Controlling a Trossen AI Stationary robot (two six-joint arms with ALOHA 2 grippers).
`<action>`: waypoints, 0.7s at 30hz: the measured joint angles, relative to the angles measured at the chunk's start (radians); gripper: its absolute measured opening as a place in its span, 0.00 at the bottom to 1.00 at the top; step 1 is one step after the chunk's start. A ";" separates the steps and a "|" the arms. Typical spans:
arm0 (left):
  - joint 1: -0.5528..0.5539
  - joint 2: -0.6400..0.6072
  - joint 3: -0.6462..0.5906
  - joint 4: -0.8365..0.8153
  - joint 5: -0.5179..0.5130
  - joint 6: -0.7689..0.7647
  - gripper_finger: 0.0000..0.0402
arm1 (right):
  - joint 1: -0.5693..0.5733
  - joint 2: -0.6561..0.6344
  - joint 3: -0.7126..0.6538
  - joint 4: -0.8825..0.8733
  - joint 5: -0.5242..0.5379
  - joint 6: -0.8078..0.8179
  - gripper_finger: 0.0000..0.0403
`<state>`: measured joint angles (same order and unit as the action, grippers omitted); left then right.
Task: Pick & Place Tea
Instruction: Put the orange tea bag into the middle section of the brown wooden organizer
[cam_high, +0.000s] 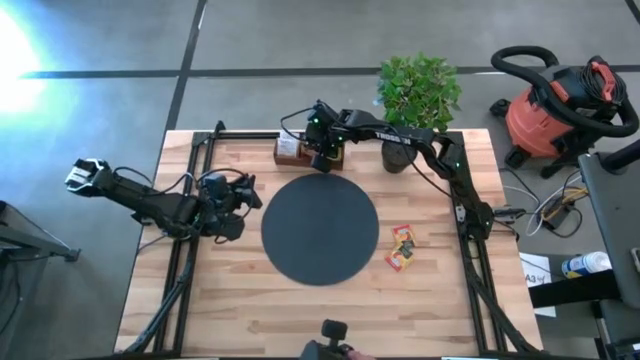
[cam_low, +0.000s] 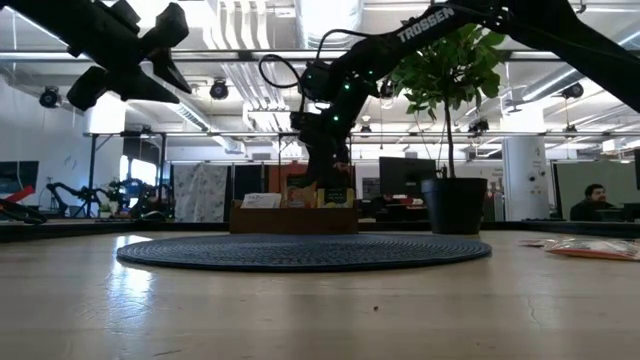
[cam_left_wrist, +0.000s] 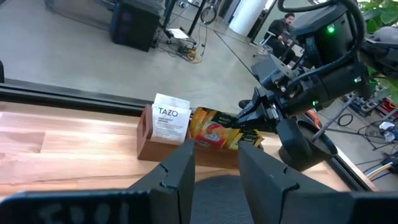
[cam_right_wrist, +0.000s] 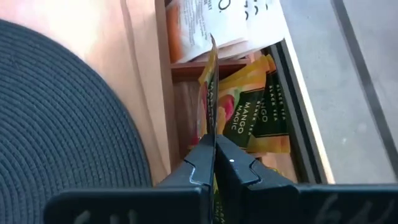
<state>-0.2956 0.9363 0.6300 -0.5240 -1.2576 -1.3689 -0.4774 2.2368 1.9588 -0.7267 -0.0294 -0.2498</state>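
Note:
A small brown wooden box (cam_high: 298, 152) stands at the table's far edge, behind the round black mat (cam_high: 320, 230). White tea sachets (cam_left_wrist: 169, 121) and yellow ones (cam_right_wrist: 249, 118) stand in its compartments. My right gripper (cam_right_wrist: 214, 149) hangs over the box, shut on one yellow sachet (cam_right_wrist: 210, 93). Two more sachets (cam_high: 403, 248) lie flat on the table right of the mat. My left gripper (cam_left_wrist: 216, 165) hovers open above the table left of the mat, facing the box, with nothing between its fingers. My right gripper pinches the yellow sachet between its two fingers, on the flat faces of its near end (cam_right_wrist: 214, 140). The fingers slant down from above toward the box. The sachet is seen edge-on, sticking out past the fingertips over the yellow compartment; whether its far end touches the box I cannot tell.
A potted plant (cam_high: 415, 100) stands at the far edge, right of the box and under my right arm. Black frame rails (cam_high: 190, 180) run along the table's left and right sides. Bare wood lies in front of the mat.

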 joint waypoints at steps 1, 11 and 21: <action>0.002 0.000 0.000 0.000 0.000 0.000 0.29 | 0.000 0.000 -0.003 0.002 0.002 -0.010 0.02; 0.022 0.000 0.000 0.000 0.000 -0.002 0.29 | -0.015 0.000 -0.061 0.011 0.006 -0.015 0.02; 0.028 0.000 0.000 0.000 0.000 -0.019 0.29 | -0.015 0.000 -0.056 0.083 0.006 -0.012 0.04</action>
<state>-0.2672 0.9363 0.6300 -0.5240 -1.2579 -1.3878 -0.4923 2.2368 1.9026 -0.6434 -0.0232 -0.2621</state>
